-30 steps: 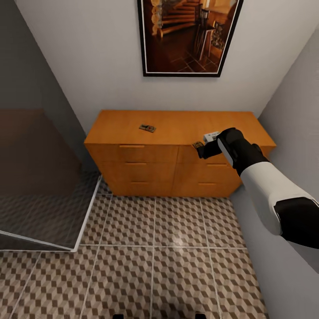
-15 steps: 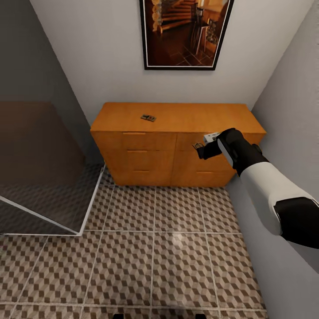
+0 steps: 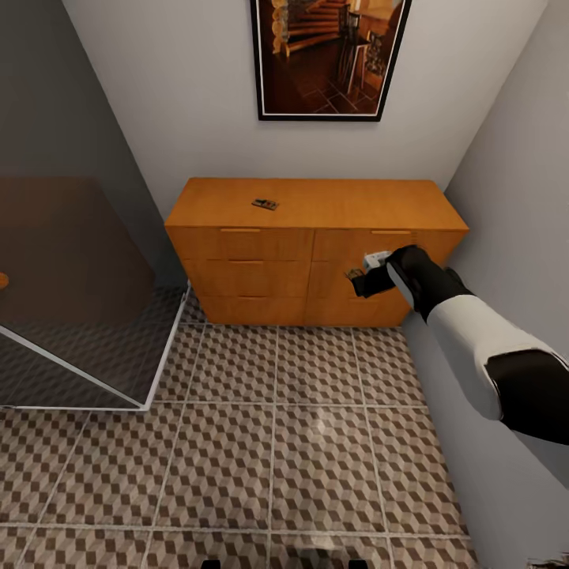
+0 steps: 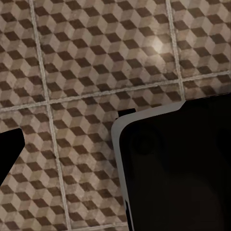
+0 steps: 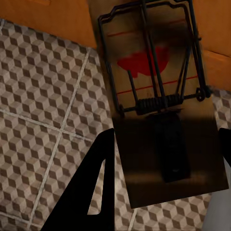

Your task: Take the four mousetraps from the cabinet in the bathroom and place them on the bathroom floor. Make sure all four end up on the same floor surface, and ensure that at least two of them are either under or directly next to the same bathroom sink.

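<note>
The right gripper [image 3: 356, 278] is clamped on a mousetrap [image 3: 353, 275], holding it in the air in front of the drawer fronts of the cabinet [image 3: 316, 253] and above the bathroom floor [image 3: 276, 442]. In the right wrist view the held mousetrap [image 5: 161, 101] is a flat rectangular board of brown wood grain with thin red printed lines and a red mark, overlaid with a dark wire frame, a coiled spring across its middle and a small dark plate near the gripper end (the two black fingers [image 5: 91, 187] flank its sides). Beyond it lie the orange wood of the cabinet [image 5: 53, 19] and the cube-patterned floor [image 5: 43, 96].

A second mousetrap [image 3: 265, 205] lies flat on the smooth orange-brown top of the cabinet, toward its left half, well apart from the held one. The cabinet is low and wide, with drawer fronts and slim wooden bar handles. Above it on the pale wall hangs a picture [image 3: 328, 55] in a black frame. At the left, a tinted glass panel [image 3: 71, 292] with a pale edge stands over the tiles.

The floor is large square tiles printed in brown, beige and white cubes, with pale grout and a soft gloss. In the left wrist view the same tiling [image 4: 86, 62] lies under a dark rounded body with a pale rim; whether the left gripper is open or closed cannot be told.
</note>
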You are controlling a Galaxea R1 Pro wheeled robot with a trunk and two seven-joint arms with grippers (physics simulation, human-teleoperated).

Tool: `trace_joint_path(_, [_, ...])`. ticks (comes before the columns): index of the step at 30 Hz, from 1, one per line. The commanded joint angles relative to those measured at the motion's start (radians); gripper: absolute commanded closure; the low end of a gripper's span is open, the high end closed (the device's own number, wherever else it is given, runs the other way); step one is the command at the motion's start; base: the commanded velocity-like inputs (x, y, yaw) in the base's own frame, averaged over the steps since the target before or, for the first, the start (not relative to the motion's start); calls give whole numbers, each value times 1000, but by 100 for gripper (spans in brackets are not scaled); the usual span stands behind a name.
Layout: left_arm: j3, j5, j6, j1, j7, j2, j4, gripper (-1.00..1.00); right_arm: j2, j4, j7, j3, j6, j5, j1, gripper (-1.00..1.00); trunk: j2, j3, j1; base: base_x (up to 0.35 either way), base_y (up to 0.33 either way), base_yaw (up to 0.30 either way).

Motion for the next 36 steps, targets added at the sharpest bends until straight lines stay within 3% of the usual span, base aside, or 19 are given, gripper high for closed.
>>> trace_joint_path(1, [-4,0,-6,-2,1,0,4,-100,0,48,7,4,-43,5,-1,100,-2,-1,0,-6,0,0])
trace_joint_path(3, [-4,0,-6,-2,1,0,4,-100,2,100,7,4,-94,5,0,100,-2,-1,0,-4,0,0])
trace_joint_path(8, [-4,0,-6,-2,1,0,4,-100,4,325,7,5,-320,5,0,100,-2,-1,0,-1,0,0])
trace_joint_path(11, [-4,0,-6,-2,1,0,4,-100,4,376,7,5,-405,5,9,100,-2,-1,0,0,0,0])
trace_joint_path(13, [-4,0,-6,-2,1,0,4,-100,3,392,7,4,-448,5,46,100,-2,-1,0,0,0,0])
trace_joint_path(16, [-4,0,-6,-2,1,1,4,-100,4,401,7,4,-493,5,118,100,-2,-1,0,0,0,0])
trace_joint_path(23, [-4,0,-6,-2,1,0,4,-100,5,408,-2,5,-709,5,314,100,-2,-1,0,0,0,0])
trace_joint_path(25, [-4,0,-4,-2,3,0,4,-100,4,408,-17,4,-791,7,396,100,-2,-1,0,0,0,0])
trace_joint_path(29, [-3,0,13,-2,6,0,4,-100,3,407,-48,3,-891,7,487,100,-2,-1,0,0,0,0])
trace_joint_path(31, [0,1,40,-2,7,0,3,-100,2,407,-76,3,-978,7,562,100,-2,-1,0,0,0,0])
trace_joint_path(36, [8,2,79,-2,10,-3,-1,-100,0,408,-125,3,-1138,6,686,100,-2,-1,0,0,0,0])
